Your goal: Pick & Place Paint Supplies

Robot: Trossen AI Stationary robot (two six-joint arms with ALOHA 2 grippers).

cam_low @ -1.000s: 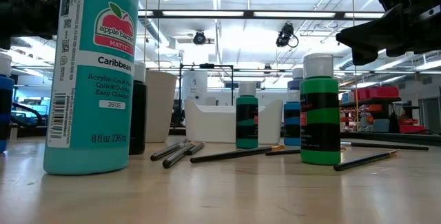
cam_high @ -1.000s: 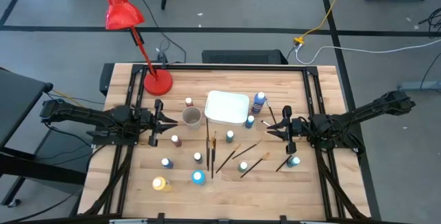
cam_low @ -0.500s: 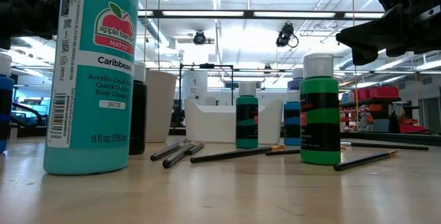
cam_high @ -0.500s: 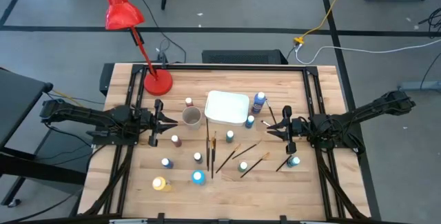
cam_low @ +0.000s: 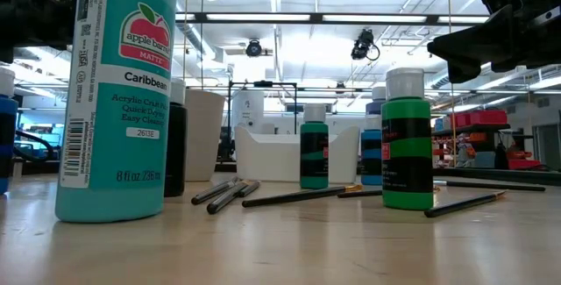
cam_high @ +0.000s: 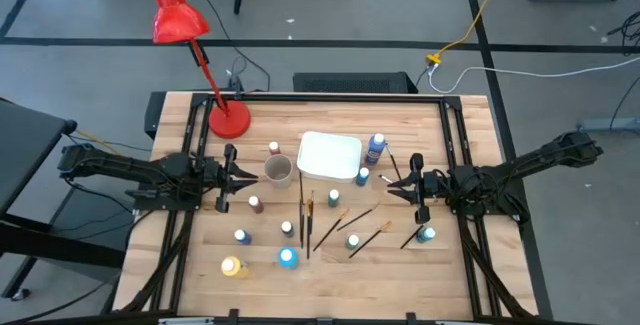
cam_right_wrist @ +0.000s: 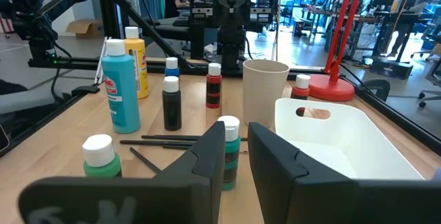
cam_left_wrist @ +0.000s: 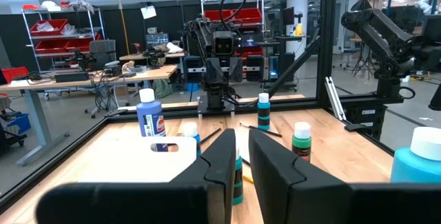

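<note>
Paint bottles scattered upright over table (cam_high: 470,275) centre: big teal bottle (cam_high: 287,257) at 6 o'clock of the spread, yellow bottle (cam_high: 232,266) at 8, dark-blue bottle (cam_high: 375,148) at 1, green bottle (cam_high: 426,233) at 4, red bottle (cam_high: 254,204) at 9. Several paintbrushes (cam_high: 306,220) lie flat mid-table, more brushes fanned toward 4 o'clock. White bin (cam_high: 329,156) at 12 o'clock of the brushes, beige cup (cam_high: 278,170) just beside it at its 9. Red desk lamp (cam_high: 178,17) base at 10 o'clock of the cup.

Left gripper (cam_high: 240,178) hovers at 9 o'clock of the cup, near it; wrist view shows fingers (cam_left_wrist: 277,163) a narrow slit apart, holding nothing. Right gripper (cam_high: 395,189) at 3 o'clock of the brushes, fingers (cam_right_wrist: 275,160) slightly apart, empty, small teal bottle (cam_right_wrist: 229,152) seen beyond the gap.
</note>
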